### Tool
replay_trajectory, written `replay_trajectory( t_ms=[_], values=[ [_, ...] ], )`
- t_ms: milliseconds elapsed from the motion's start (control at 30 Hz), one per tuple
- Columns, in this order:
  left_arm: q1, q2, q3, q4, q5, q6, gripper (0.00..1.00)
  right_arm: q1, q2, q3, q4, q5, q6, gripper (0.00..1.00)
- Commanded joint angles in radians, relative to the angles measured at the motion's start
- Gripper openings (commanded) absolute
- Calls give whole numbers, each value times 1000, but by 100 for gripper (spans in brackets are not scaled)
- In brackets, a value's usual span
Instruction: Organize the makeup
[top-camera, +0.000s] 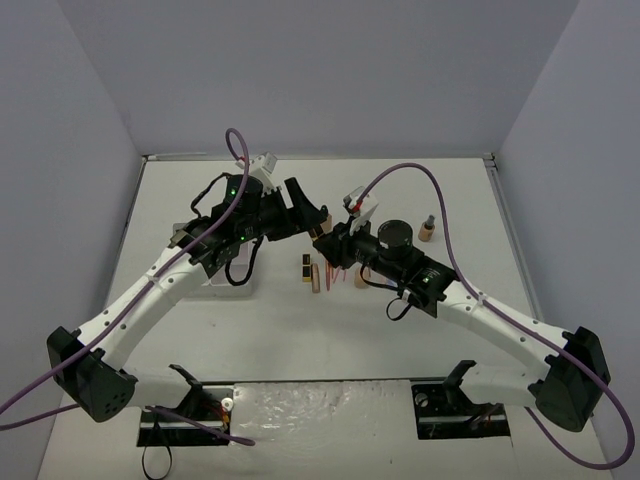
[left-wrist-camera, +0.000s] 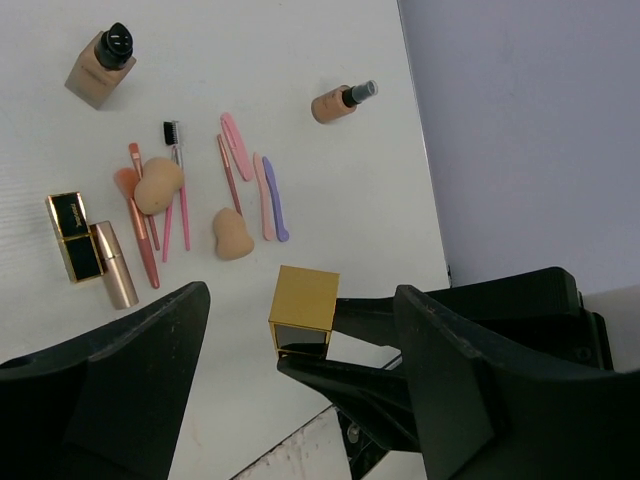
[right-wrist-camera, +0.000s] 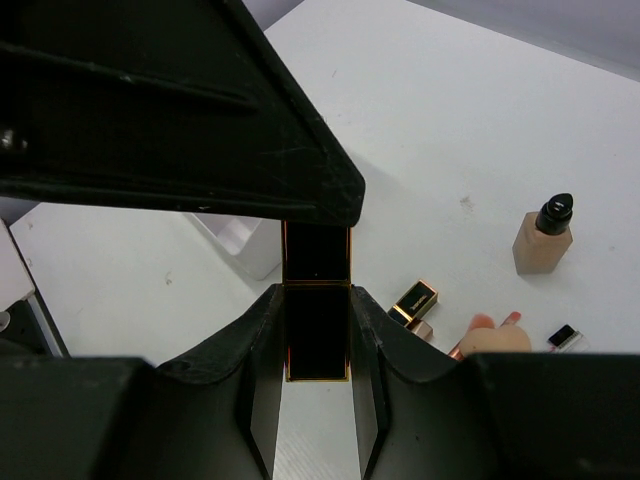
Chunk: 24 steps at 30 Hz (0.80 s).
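My right gripper (right-wrist-camera: 317, 298) is shut on a black-gold lipstick tube (right-wrist-camera: 317, 335) and holds it above the table. The tube's gold end (left-wrist-camera: 305, 312) sits in line with the gap of my wide-open left gripper (left-wrist-camera: 300, 292), which does not grip it. In the top view the left gripper (top-camera: 312, 218) and right gripper (top-camera: 328, 243) meet over the makeup. On the table lie two tan bottles (left-wrist-camera: 103, 65) (left-wrist-camera: 335, 102), two peach sponges (left-wrist-camera: 158, 183) (left-wrist-camera: 232, 233), pink and lilac sticks (left-wrist-camera: 265, 185), brushes (left-wrist-camera: 140, 225) and two more lipstick tubes (left-wrist-camera: 75, 235) (left-wrist-camera: 115, 277).
The white organizer box (top-camera: 238, 283) stands left of the makeup, partly under my left arm, and shows in the right wrist view (right-wrist-camera: 240, 240). One tan bottle (top-camera: 427, 232) stands apart at the right. Grey walls close in the back and both sides.
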<state>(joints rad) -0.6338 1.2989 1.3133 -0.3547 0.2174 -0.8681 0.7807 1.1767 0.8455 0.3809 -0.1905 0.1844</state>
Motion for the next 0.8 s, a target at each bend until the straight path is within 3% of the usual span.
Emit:
replay_trajectory(
  t_ms=[0,367,467,533,633,733,767],
  values=[
    [-6,-7,58,82,22,-20,60,7,-3,56,103,-30,-9,0],
    [-24,4,40,109,39,-36,17,7,-2,48,108,-41,-10,1],
    [-26,1,31,115,42,-31,3,8,-4,43,108,-42,-10,5],
    [-27,-2,25,113,38,-23,0,8,-6,41,103,-41,-11,12],
    [-26,-18,15,99,10,2,0,7,-8,49,77,-32,-22,55],
    [-26,-37,16,42,-69,83,0,8,-13,53,37,-13,-40,89],
    [-25,-44,24,12,-111,111,0,8,-15,53,24,-6,-45,96]
  ],
)
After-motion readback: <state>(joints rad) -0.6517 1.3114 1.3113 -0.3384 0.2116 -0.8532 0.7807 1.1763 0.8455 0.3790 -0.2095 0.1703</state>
